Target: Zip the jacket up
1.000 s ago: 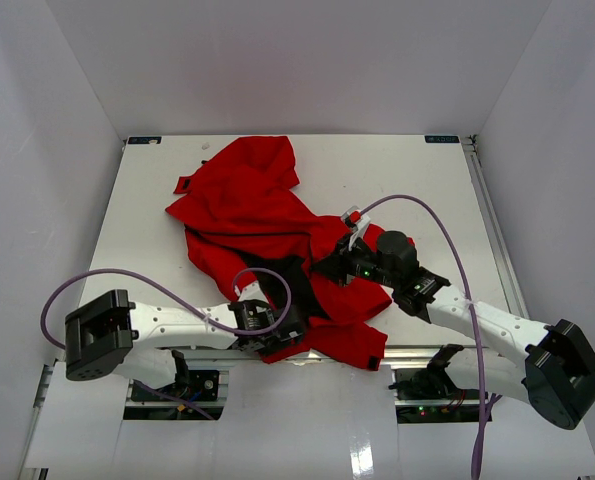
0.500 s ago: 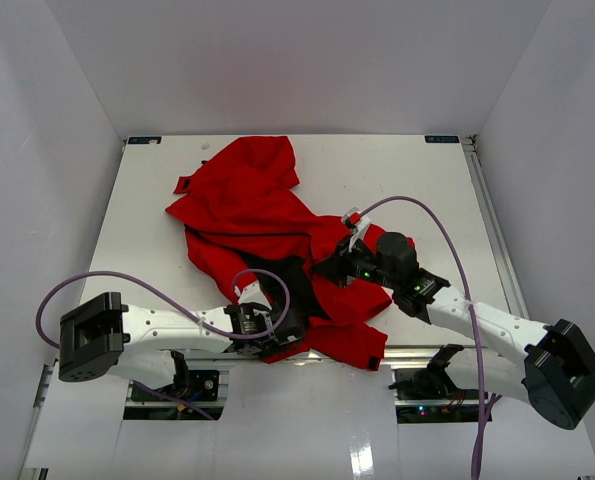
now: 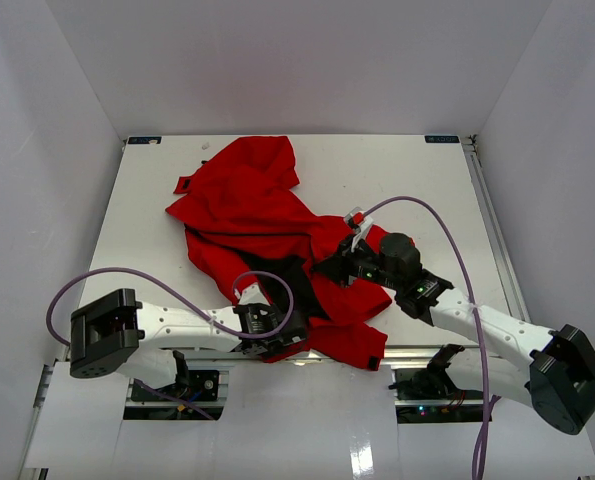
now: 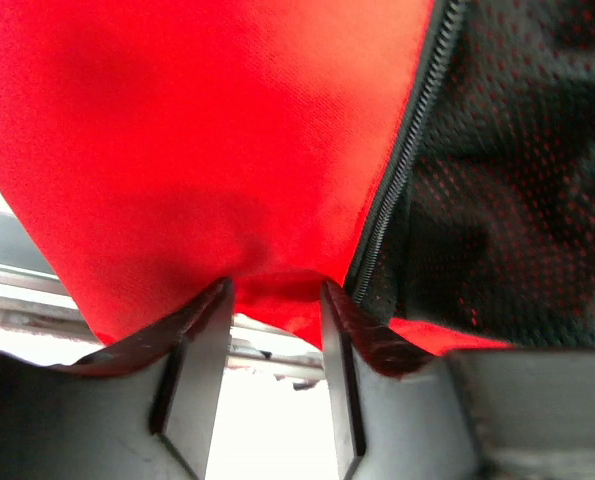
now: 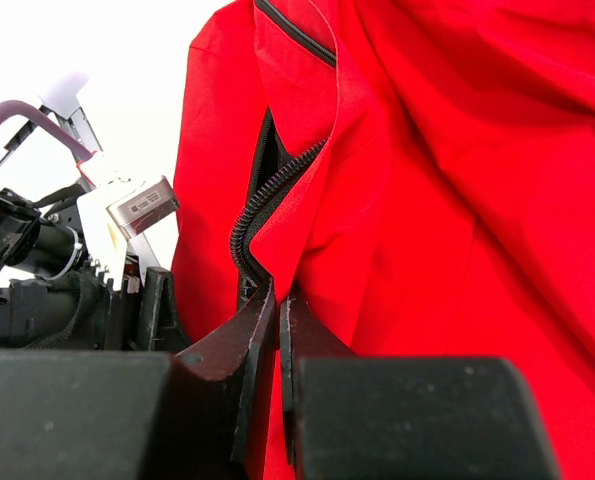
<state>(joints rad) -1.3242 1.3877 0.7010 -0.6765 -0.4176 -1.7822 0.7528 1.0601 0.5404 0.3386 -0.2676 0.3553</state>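
**Two claws on the jacket (image 3: pixel 247 200), and no zipping done yet**

The red jacket lies all crumpled on the white table (image 3: pixel 147 200). In the top view it goes from the upper left down to the bottom middle. Its front is open, and the black lining (image 3: pixel 292 280) shows in the lower middle. I think the job has hardly begun. The two sides of the front are not joined, and I cannot see the little puller anywhere. The sides need to be lined up first, and then the whole zip has to be pulled shut.

The left claw (image 4: pixel 272 300) sits low in its own view. Its fingers are a bit apart, with the bottom edge of the red cloth bunched between them. It is still closing on that edge. Just right of it, the dark zip (image 4: pixel 397 170) runs up the frame, with black lining on its far side.

The right claw (image 5: pixel 275 310) has its fingers almost together. It pinches the red edge just where the zip teeth come down.
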